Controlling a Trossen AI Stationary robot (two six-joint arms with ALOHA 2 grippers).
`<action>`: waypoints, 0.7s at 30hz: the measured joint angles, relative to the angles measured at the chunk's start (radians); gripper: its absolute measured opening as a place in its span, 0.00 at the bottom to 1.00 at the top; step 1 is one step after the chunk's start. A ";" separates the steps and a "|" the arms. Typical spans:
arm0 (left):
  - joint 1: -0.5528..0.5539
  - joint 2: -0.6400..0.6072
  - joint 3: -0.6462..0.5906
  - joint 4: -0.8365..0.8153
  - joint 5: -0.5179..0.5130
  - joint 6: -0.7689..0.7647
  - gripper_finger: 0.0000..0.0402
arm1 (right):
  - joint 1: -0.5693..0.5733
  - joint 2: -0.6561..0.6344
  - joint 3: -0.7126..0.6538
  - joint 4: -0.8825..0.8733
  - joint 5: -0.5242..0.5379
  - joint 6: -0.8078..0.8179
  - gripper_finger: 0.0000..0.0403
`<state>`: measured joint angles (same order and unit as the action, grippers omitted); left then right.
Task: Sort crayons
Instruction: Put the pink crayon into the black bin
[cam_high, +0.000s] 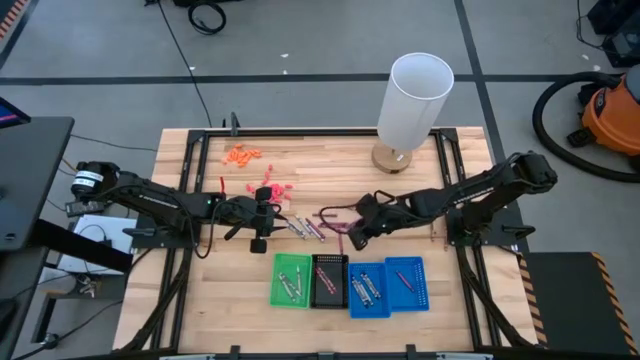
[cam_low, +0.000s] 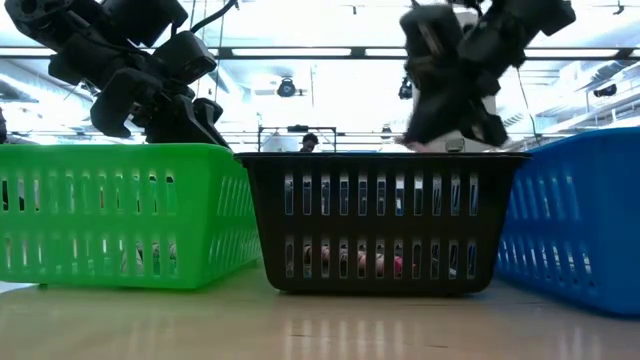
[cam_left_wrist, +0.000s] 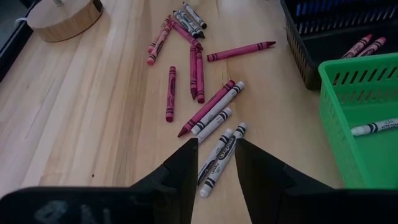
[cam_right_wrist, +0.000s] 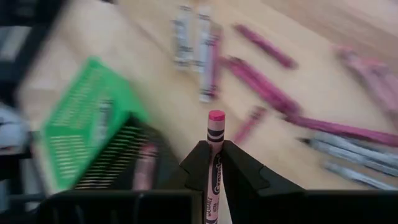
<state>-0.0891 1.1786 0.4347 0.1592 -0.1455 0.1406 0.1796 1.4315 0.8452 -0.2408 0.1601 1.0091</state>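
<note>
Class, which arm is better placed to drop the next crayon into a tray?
The right: its gripper already clamps a pink crayon near the black tray. The left gripper holds nothing.

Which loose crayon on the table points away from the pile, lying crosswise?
The dark red crayon nearest the black basket; it lies crosswise and alone, tip toward that basket.

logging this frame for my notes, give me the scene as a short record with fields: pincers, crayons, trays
left pincer: open, poised over a pair of grey-silver crayons lying on the table
right pincer: shut on a pinkish-red crayon, near the black tray
loose crayons: scattered on the wooden table, grey-silver, maroon and pinkish-red
trays: green tray, black tray, two blue trays in a row, each holding some crayons
other: white cylinder on a wooden base at the far side
</note>
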 joint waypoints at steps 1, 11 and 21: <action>0.000 0.000 0.000 0.001 0.000 0.000 0.29 | 0.011 0.003 0.001 0.032 0.007 -0.005 0.11; 0.000 0.000 0.000 0.012 0.000 0.000 0.29 | 0.130 0.174 0.001 0.404 0.101 -0.132 0.11; 0.000 0.000 0.000 0.009 0.000 -0.009 0.29 | 0.196 0.278 0.008 0.503 0.074 -0.219 0.11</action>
<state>-0.0892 1.1786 0.4343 0.1682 -0.1455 0.1313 0.3751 1.7092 0.8532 0.2623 0.2344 0.7899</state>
